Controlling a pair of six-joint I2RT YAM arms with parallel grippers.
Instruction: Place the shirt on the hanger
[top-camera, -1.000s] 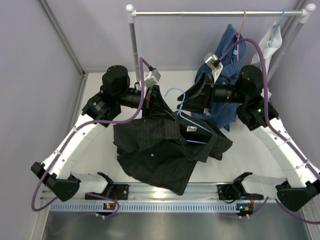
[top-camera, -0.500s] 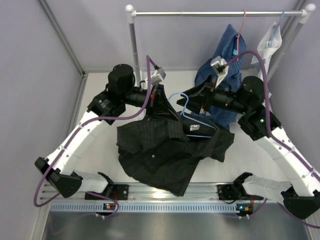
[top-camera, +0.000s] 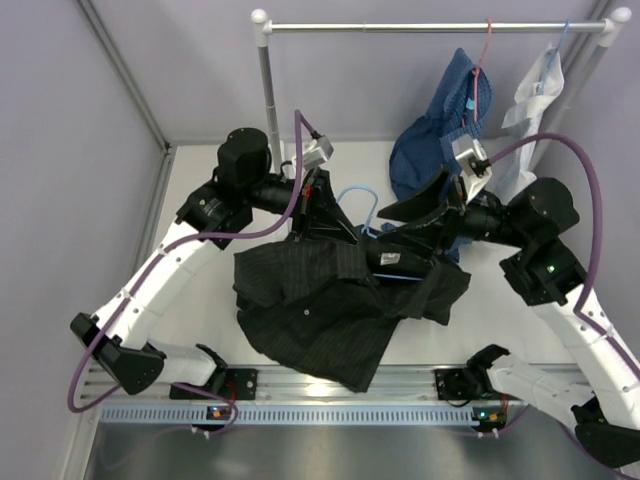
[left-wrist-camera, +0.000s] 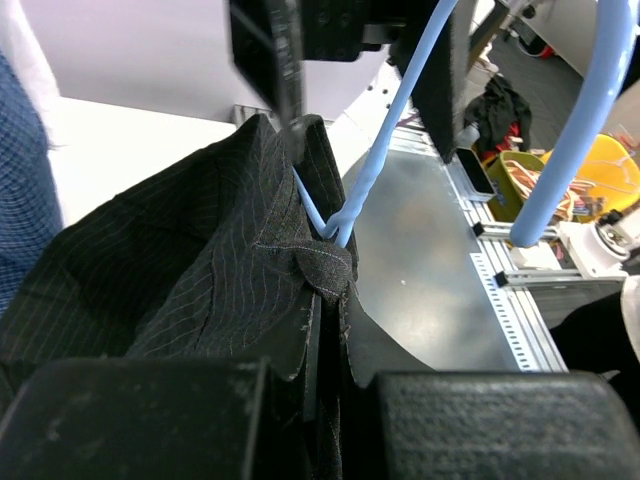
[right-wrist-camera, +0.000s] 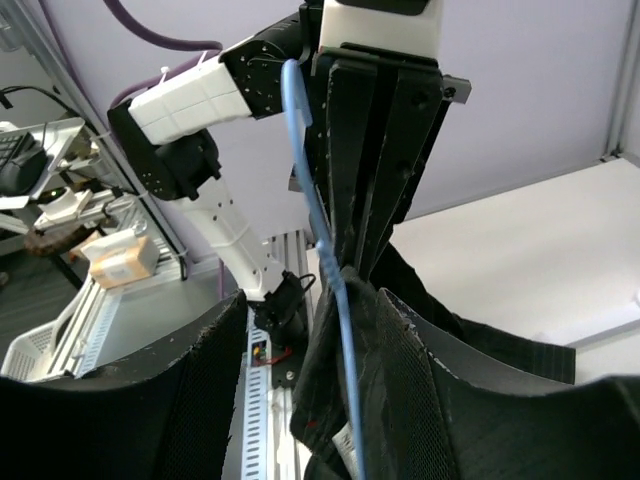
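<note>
The black pinstriped shirt (top-camera: 320, 310) lies bunched on the table, its collar end lifted. My left gripper (top-camera: 325, 222) is shut on that collar; in the left wrist view fabric (left-wrist-camera: 250, 260) is pinched at the gripper (left-wrist-camera: 328, 325). The light-blue wire hanger (top-camera: 356, 192) rises from the collar, its wire (left-wrist-camera: 392, 125) crossing just beyond my fingers. My right gripper (top-camera: 385, 228) reaches in from the right, open. In the right wrist view the hanger (right-wrist-camera: 343, 330) and a fold of shirt (right-wrist-camera: 330, 390) hang inside the gripper (right-wrist-camera: 315, 300), against the right finger (right-wrist-camera: 450, 400); the left finger (right-wrist-camera: 150, 400) stands apart.
A clothes rail (top-camera: 430, 27) on a post (top-camera: 268, 95) crosses the back. A blue checked shirt (top-camera: 430, 150) on a red-pink hanger (top-camera: 487, 45) and a white garment (top-camera: 535, 90) hang at its right end. Grey walls close both sides; the aluminium base rail (top-camera: 330, 385) runs along the front.
The right arm has drawn back to the right, with its gripper beside the hanger. The hanger hook has shifted slightly right. The left arm shifted slightly right early on, then held still.
</note>
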